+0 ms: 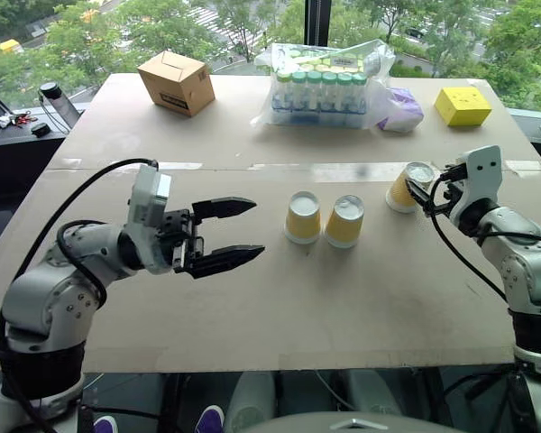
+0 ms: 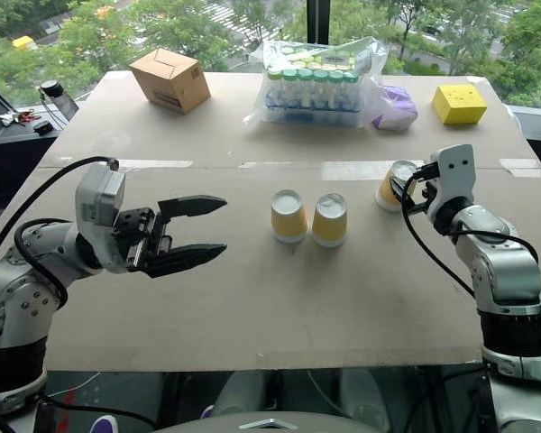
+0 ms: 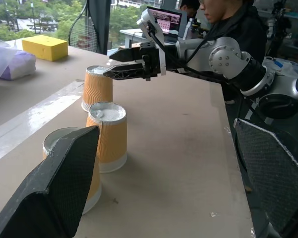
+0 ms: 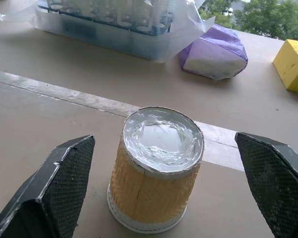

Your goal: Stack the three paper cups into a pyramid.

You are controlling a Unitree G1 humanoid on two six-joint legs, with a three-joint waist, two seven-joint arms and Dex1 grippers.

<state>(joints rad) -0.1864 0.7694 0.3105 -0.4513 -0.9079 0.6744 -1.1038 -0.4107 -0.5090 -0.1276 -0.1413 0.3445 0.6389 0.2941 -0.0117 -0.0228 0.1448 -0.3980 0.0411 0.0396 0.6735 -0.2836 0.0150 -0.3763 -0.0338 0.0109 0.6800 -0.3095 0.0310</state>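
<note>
Both pincers wide open, empty: left pincer (image 1: 224, 236), right pincer (image 4: 161, 191).

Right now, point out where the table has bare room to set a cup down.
Bare board runs along the near edge of the table, in front of the two side-by-side cups, between the open left gripper and the right arm. Crowded: the far edge, with cardboard box, wrapped bottles and yellow block; the open right gripper flanks the third cup.

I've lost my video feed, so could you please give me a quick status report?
Left gripper open, empty. Right gripper open around the third cup, not closed. Two cups side by side, upside down. Nothing obstructing.
</note>
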